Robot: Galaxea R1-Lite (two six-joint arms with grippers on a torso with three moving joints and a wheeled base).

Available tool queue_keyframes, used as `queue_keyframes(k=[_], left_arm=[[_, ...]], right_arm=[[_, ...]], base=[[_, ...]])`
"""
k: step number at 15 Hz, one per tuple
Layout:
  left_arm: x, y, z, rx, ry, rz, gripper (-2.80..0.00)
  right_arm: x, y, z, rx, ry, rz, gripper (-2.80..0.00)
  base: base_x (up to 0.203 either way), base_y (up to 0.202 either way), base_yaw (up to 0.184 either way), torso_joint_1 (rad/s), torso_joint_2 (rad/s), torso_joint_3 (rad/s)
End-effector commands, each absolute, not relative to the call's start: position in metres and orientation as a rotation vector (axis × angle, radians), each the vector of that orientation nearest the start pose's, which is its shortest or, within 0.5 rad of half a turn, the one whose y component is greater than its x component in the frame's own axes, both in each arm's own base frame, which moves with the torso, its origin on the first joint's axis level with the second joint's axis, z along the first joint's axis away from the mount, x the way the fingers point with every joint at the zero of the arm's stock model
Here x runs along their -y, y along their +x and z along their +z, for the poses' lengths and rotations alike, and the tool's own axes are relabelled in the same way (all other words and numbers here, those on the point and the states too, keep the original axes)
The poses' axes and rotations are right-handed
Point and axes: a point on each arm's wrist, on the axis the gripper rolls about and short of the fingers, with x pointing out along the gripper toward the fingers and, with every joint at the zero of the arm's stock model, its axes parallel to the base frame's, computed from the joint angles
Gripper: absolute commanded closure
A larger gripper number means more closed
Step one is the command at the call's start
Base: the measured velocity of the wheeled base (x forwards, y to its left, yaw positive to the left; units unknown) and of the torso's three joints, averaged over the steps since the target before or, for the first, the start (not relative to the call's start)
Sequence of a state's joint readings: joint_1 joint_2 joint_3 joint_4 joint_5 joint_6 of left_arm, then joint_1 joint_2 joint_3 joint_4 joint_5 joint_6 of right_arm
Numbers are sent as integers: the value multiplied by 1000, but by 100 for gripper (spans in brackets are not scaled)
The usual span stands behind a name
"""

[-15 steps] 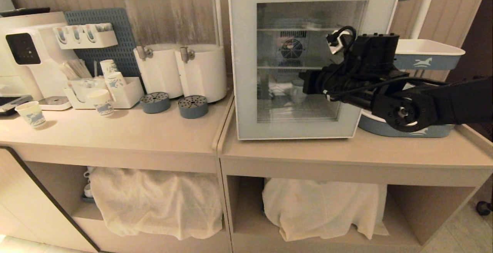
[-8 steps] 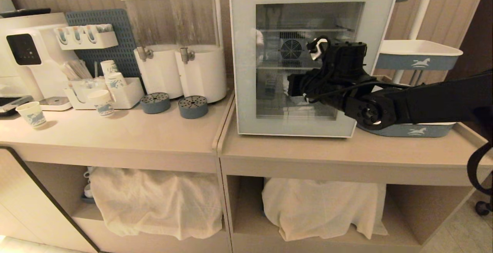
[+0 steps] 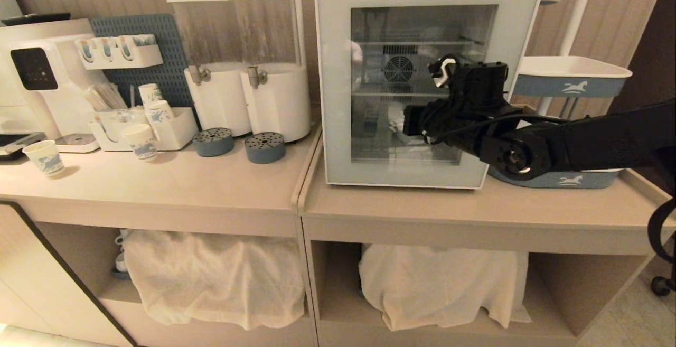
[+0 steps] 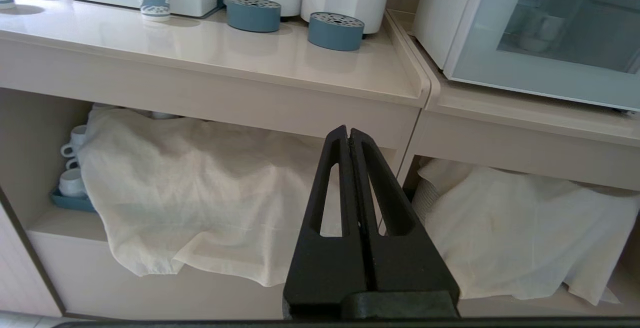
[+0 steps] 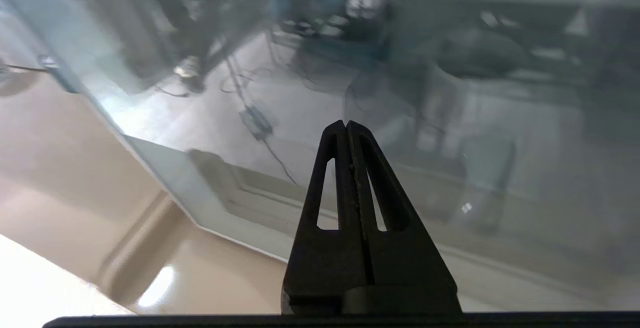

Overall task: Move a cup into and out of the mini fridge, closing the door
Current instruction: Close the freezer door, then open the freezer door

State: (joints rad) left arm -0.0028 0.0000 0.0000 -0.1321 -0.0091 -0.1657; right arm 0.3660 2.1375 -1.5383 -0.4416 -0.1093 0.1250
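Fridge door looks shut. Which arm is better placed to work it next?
Right. The right tool is shut and up at the door glass; the left tool sits low, facing the shelf below the counter.

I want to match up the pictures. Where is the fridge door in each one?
Head view: the door fills the top middle, shut, with the right gripper in front of its glass.
Left wrist view: top right corner.
Right wrist view: its glass fills most of the picture.
Shared landmark: the beige counter under the fridge.

Head view: a dim, warm amber cast was seen.
Glare: room reflections were spread over the door (image 5: 450, 118) beyond the right gripper (image 5: 346, 124).
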Motion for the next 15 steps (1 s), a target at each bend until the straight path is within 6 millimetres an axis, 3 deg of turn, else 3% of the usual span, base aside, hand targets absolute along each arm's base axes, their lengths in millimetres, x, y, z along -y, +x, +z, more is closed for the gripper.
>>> queue_keyframes(k=[1,5,9,11,15], left_arm=[[0,-21,78,97,-167,-20,0],[0,-21,78,97,-167,-20,0],[0,-21,78,97,-167,-20,0],[0,-21,78,97,-167,-20,0],[0,-21,78,97,-168,-21,0]], right_arm=[[-152,407,212,-158,99,243,0],[-123,378,224,-166,132,198,0],[-74,327,254,-102,163,98,0],[-47,287,276,-46,180,29,0],[-17,180,311,46,237,-83,0]], base=[[0,0,0,0,0,0],[0,0,0,0,0,0],[0,0,0,0,0,0],[0,0,0,0,0,0],[0,0,0,0,0,0]])
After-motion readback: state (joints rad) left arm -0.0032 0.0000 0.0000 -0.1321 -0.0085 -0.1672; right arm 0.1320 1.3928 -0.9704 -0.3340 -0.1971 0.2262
